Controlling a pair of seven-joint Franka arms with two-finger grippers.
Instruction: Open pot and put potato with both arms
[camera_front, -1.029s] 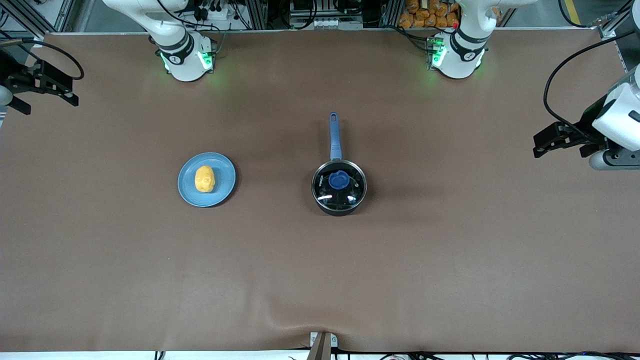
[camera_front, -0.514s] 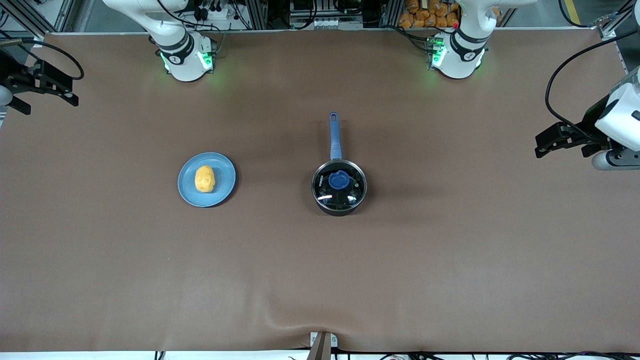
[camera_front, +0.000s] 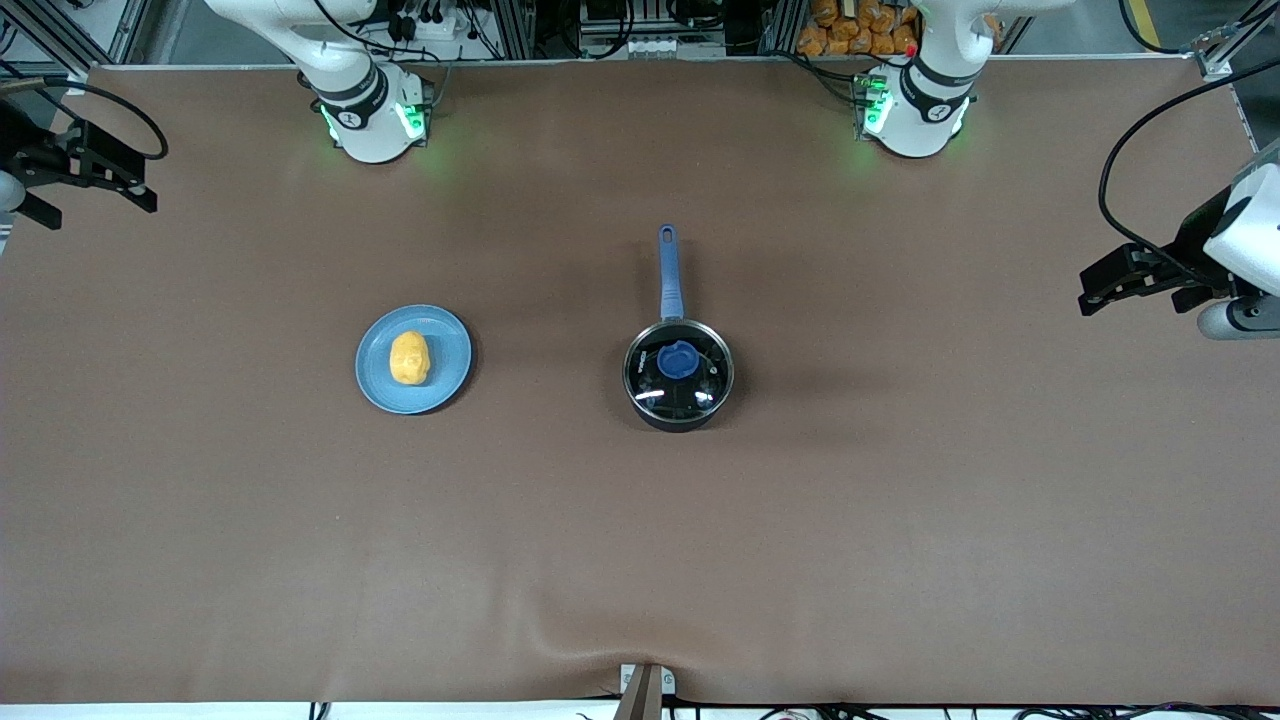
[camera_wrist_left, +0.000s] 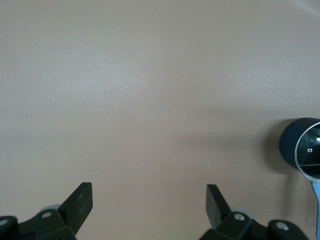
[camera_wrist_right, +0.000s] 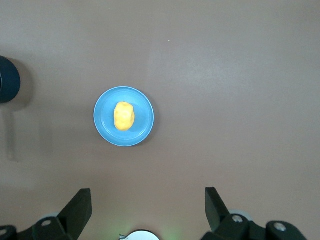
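The pot (camera_front: 678, 392) stands mid-table, its glass lid (camera_front: 700, 385) with blue knob (camera_front: 677, 358) on it and its blue handle (camera_front: 668, 270) pointing toward the arms' bases. The potato (camera_front: 409, 358) lies on a light-blue plate (camera_front: 445, 372), toward the right arm's end from the pot. My left gripper (camera_front: 1095, 288) is open and empty, high over the left arm's end of the table (camera_wrist_left: 149, 200); the pot (camera_wrist_left: 302, 148) shows at the edge of its wrist view. My right gripper (camera_front: 92, 185) is open and empty over the right arm's end (camera_wrist_right: 148, 202); its wrist view shows the potato (camera_wrist_right: 123, 116) and plate (camera_wrist_right: 102, 120).
A brown mat (camera_front: 640, 540) covers the table, with a small ripple at its front edge. The two arm bases (camera_front: 372, 120) (camera_front: 915, 115) stand along the edge farthest from the front camera. A metal bracket (camera_front: 645, 685) sits at the front edge.
My left gripper has drifted a little outward toward the left arm's end of the table. The right arm, pot and potato have not moved.
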